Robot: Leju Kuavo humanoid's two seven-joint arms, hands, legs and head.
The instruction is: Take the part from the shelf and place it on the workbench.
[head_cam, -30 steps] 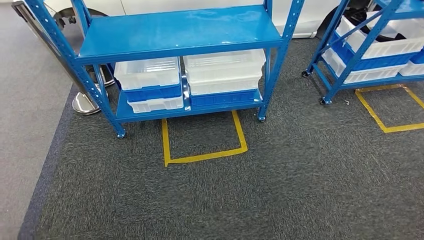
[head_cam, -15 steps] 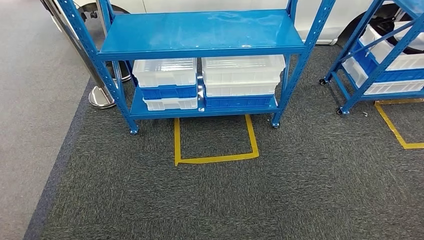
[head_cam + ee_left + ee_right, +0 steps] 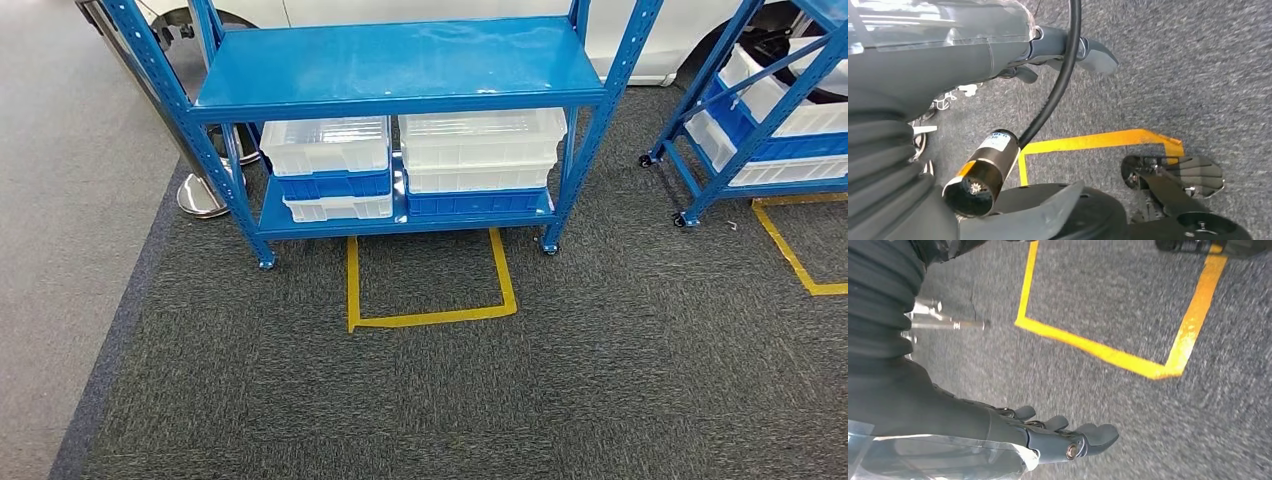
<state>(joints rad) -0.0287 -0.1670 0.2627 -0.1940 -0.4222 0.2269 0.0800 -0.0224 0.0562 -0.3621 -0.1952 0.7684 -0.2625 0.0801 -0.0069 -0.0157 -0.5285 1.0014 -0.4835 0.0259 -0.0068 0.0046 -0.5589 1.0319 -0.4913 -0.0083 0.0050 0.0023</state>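
A blue metal shelf (image 3: 400,65) on castors stands straight ahead in the head view. Its lower board carries two stacks of clear and blue bins, one on the left (image 3: 325,150) and one on the right (image 3: 480,145). I cannot make out a part inside them from here. My left hand (image 3: 1048,45) hangs over the grey carpet with nothing in it, thumb out and fingers loosely bent. My right hand (image 3: 1058,435) also hangs over the carpet, fingers stretched and holding nothing.
A yellow tape square (image 3: 430,318) marks the carpet in front of the shelf. A second blue shelf (image 3: 760,110) with bins stands at the right, beside more yellow tape (image 3: 795,260). A chrome post base (image 3: 205,195) sits left of the shelf, and a white car (image 3: 640,40) behind.
The whole picture has shifted: the camera turned, so the shelf and tape square now sit further right, more centred. The last half second shows almost no shift.
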